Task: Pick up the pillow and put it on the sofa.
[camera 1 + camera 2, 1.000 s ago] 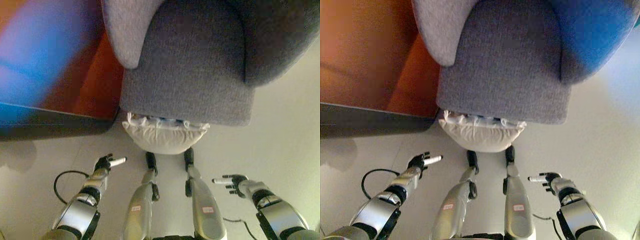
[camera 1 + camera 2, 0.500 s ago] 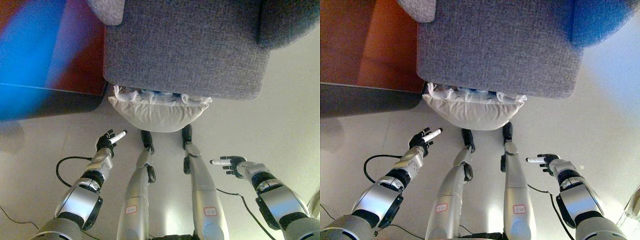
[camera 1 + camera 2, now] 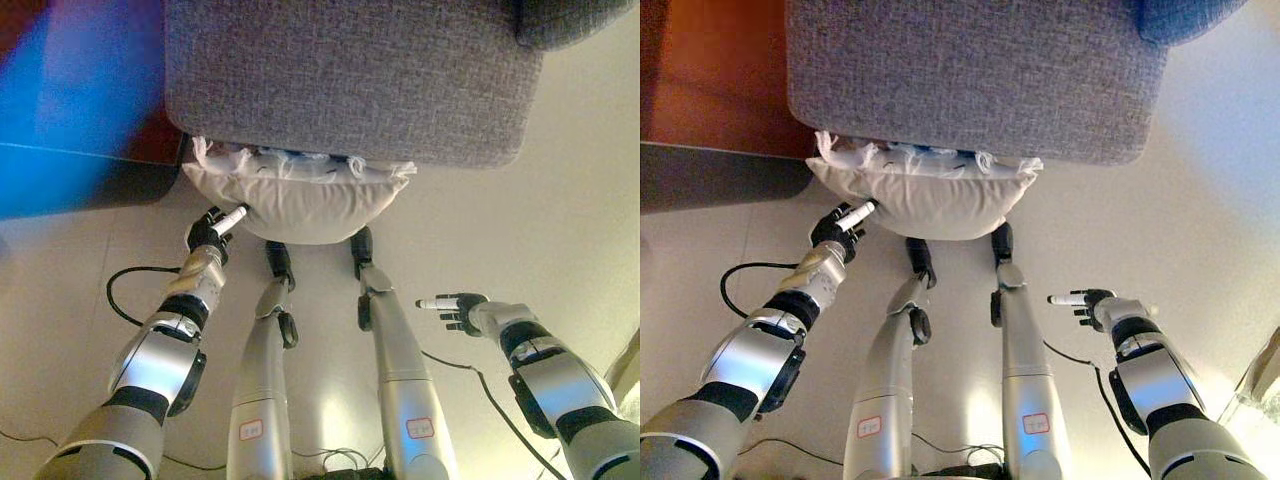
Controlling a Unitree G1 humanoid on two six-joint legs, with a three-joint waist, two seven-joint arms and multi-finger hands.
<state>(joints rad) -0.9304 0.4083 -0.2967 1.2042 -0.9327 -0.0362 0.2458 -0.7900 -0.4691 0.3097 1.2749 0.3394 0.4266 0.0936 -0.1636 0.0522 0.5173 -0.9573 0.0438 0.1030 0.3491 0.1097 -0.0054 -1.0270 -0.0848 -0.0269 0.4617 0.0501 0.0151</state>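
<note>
Pillow first, since it is the whole point: a cream, plump fabric pillow (image 3: 295,205) with a ruffled edge lies on the floor in the upper middle of the frame, tucked tight against the base of the big grey woven-fabric sofa (image 3: 350,75), its upper edge running under the sofa's front. That sofa fills the top of the frame, its seat front a broad grey band above the pillow. Below it all spreads the pale, smooth tiled floor (image 3: 560,220), and at the far left edge a dark slab-like base (image 3: 710,175) sits under a reddish-brown surface; I cannot tell what piece of furniture it is. The robot's left hand (image 3: 212,232) is just at the pillow's lower left corner, one white-tipped finger stretched toward the cloth and the rest loosely bent, grasping nothing; whether that fingertip actually touches the fabric I cannot make out. The right hand (image 3: 455,306) hovers well apart from the pillow, low on the right side over bare floor, fingers relaxed with one pointing inward, also empty. To my eye the job stands at the reach: nothing has been lifted, and the pillow is not yet on the sofa. The next move looks to call for the right hand to swing in to the pillow's right end so both hands can bracket it, squeeze the soft sides, draw it clear of the sofa's base and raise it onto the seat.
</note>
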